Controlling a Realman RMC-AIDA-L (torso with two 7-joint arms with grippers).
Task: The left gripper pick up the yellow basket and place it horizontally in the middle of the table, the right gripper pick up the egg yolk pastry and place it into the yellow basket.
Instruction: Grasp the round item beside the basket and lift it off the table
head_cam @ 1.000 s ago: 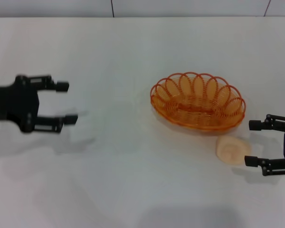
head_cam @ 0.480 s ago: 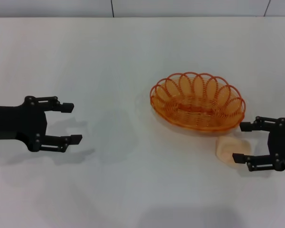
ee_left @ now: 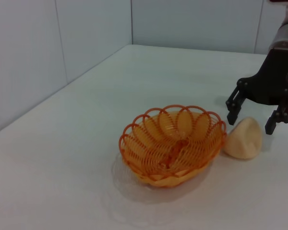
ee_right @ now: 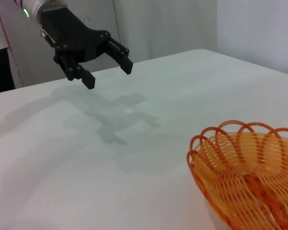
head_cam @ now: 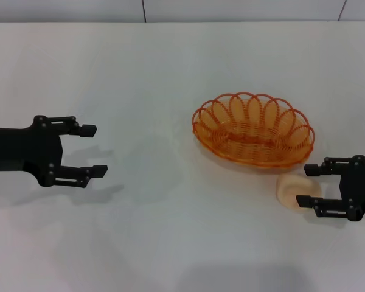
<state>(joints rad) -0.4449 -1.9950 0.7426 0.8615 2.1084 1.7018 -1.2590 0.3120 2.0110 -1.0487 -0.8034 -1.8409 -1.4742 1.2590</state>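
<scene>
The yellow basket stands upright and empty on the white table, right of the middle; it also shows in the left wrist view and the right wrist view. The egg yolk pastry lies on the table just in front of the basket's right end, seen too in the left wrist view. My right gripper is open, its fingers at either side of the pastry's right edge. My left gripper is open and empty at the left, far from the basket.
The table's far edge meets a grey wall at the back. The left gripper shows far off in the right wrist view, and the right gripper in the left wrist view.
My right gripper has moved left and down until its open fingers reach the pastry. My left gripper has come lower and a little to the right. Basket and pastry have not moved.
</scene>
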